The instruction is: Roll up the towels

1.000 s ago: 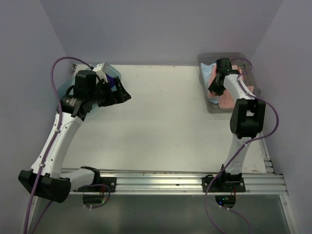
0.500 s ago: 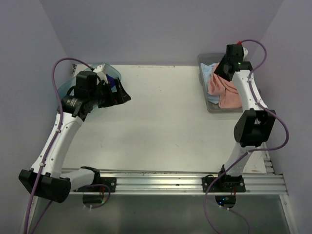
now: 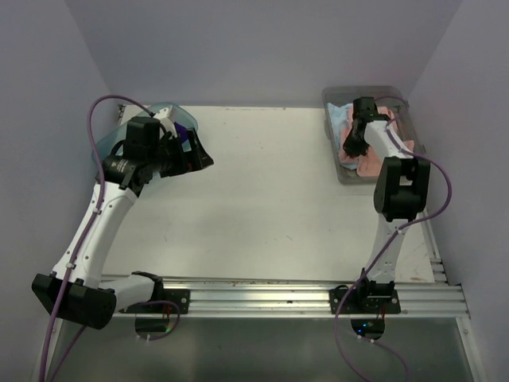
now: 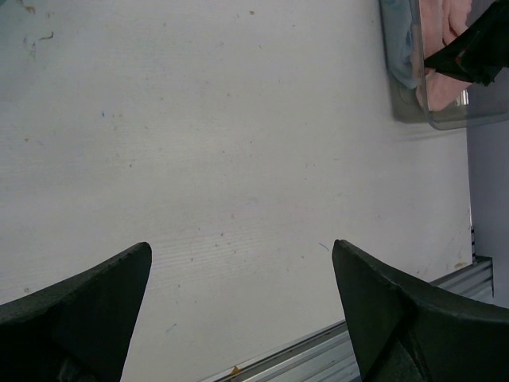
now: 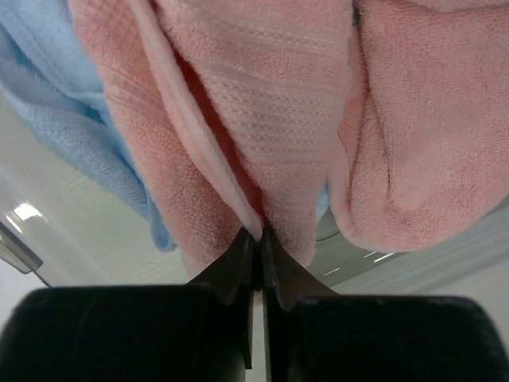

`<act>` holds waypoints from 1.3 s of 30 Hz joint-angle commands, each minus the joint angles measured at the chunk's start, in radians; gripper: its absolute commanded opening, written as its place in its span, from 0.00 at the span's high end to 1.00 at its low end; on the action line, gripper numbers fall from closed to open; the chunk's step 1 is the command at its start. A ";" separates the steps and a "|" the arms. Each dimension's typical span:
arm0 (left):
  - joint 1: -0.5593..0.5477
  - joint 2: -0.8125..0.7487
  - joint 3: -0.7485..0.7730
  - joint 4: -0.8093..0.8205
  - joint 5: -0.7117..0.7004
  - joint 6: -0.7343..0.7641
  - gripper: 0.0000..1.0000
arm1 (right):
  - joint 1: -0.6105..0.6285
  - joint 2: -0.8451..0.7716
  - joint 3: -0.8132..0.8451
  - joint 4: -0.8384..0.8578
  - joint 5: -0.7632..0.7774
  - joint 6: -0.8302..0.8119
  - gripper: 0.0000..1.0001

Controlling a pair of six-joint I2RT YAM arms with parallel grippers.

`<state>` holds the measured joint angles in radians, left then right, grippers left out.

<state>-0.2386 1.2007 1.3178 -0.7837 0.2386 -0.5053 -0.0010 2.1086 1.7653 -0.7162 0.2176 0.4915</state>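
In the right wrist view my right gripper (image 5: pixel 258 233) is shut, its tips pinching a thin fold of the salmon pink towel (image 5: pixel 270 95), which bunches up in front of it. A light blue towel (image 5: pixel 56 103) lies beside it on the left. From above, the right gripper (image 3: pixel 351 148) is down in the clear grey bin (image 3: pixel 330 99) on the pink towel (image 3: pixel 367 165). My left gripper (image 3: pixel 199 156) hangs open over the table's far left with nothing between its fingers (image 4: pixel 79 310). A dark purple patch (image 3: pixel 184 136) shows behind it.
A teal translucent tub (image 3: pixel 171 110) stands at the far left corner behind the left wrist. The grey bin (image 4: pixel 445 119) sits against the right wall at the back. An aluminium rail (image 3: pixel 302 290) runs along the near edge.
Half a second ago the right arm was raised with the pink towel lying in the bin below it; it has come back down into the bin and its jaws have closed further. The left arm has barely moved.
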 commanded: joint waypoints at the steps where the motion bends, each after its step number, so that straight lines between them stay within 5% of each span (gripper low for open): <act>1: -0.004 0.000 -0.002 -0.005 -0.015 -0.009 0.00 | -0.027 -0.099 -0.015 0.014 0.038 0.027 1.00; 10: -0.002 0.007 -0.006 0.000 -0.018 0.001 0.00 | -0.027 -0.562 0.031 0.049 -0.013 0.027 1.00; 18: 0.008 0.026 -0.046 0.050 0.022 -0.064 0.00 | -0.007 -0.711 0.269 0.086 -0.534 0.022 1.00; 22: 0.050 0.025 -0.054 0.052 0.050 -0.075 0.00 | 0.122 -0.809 0.168 0.185 -0.659 0.030 1.00; 25: 0.119 0.019 -0.058 0.049 0.086 -0.068 0.00 | 0.352 -0.852 0.097 0.176 -0.635 -0.025 1.00; 29: 0.220 0.007 -0.066 0.037 0.133 -0.065 0.00 | 0.673 -0.845 -0.097 0.201 -0.522 -0.037 1.00; 33: 0.271 -0.007 -0.066 0.021 0.119 -0.078 0.00 | 0.837 -0.748 -0.274 0.202 -0.399 -0.004 1.00; 36: 0.271 -0.016 -0.074 0.018 0.142 -0.055 0.00 | 0.863 -0.682 -0.345 0.147 -0.321 0.012 0.52; 39: 0.268 -0.027 -0.086 -0.006 0.166 -0.007 0.00 | 0.852 -0.703 -0.389 0.080 -0.160 0.007 0.32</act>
<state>0.0261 1.2068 1.2449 -0.7788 0.3561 -0.5552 0.8696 1.4818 1.3731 -0.5831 -0.1345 0.4957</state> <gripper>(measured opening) 0.994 0.645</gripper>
